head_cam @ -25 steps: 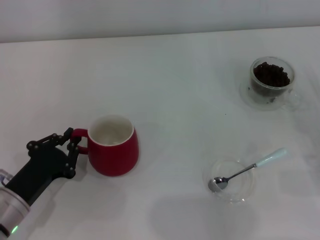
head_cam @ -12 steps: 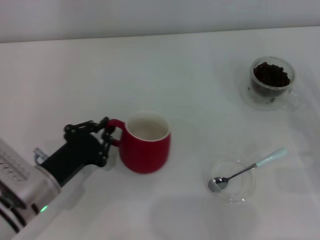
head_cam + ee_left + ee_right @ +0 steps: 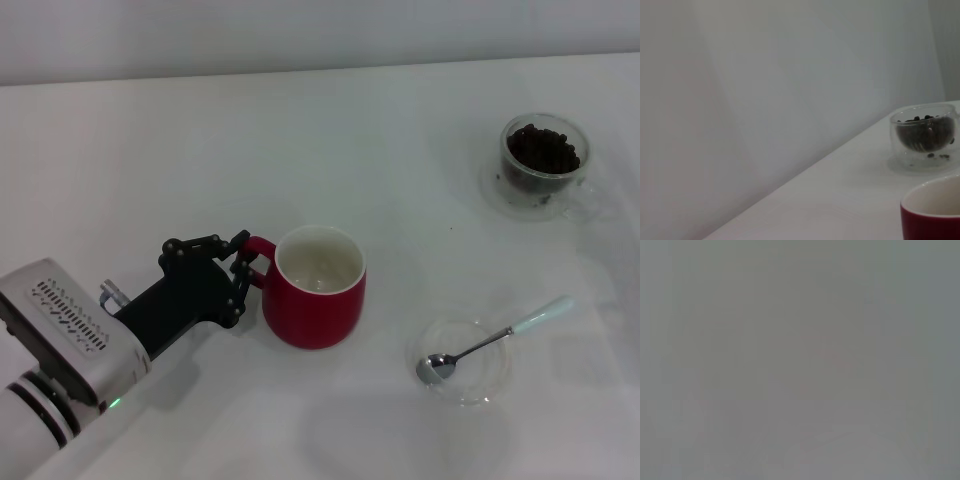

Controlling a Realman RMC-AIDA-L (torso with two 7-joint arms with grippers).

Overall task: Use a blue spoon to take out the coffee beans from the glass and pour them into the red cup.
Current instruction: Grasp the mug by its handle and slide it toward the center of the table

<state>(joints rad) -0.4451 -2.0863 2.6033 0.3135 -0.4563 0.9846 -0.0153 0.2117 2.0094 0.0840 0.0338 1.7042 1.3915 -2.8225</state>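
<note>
The spoon [image 3: 490, 343] lies untouched at the table's near right, its metal bowl in a shallow clear dish [image 3: 465, 362] and its pale blue handle sticking out over the rim towards the far right. Beyond it, at the far right, we see the glass [image 3: 544, 160] full of beans [image 3: 542, 150], with no gripper near it.

Near the middle of the white table [image 3: 320, 140] stands the red cup [image 3: 318, 286], its white inside bare. Our left gripper [image 3: 243, 272] is clenched on the cup's loop handle, on the cup's left side.

Only the head view gives us that grip, the spoon and the dish. The left wrist view shows none of its own fingers: we make out just part of the cup's rim [image 3: 932, 209] cut off at the frame's edge, the glass [image 3: 923, 134] beyond it with beans inside and a few dark specks at its foot, and a plain wall behind. The right wrist view is a featureless grey blur, and the right gripper appears in no view.
</note>
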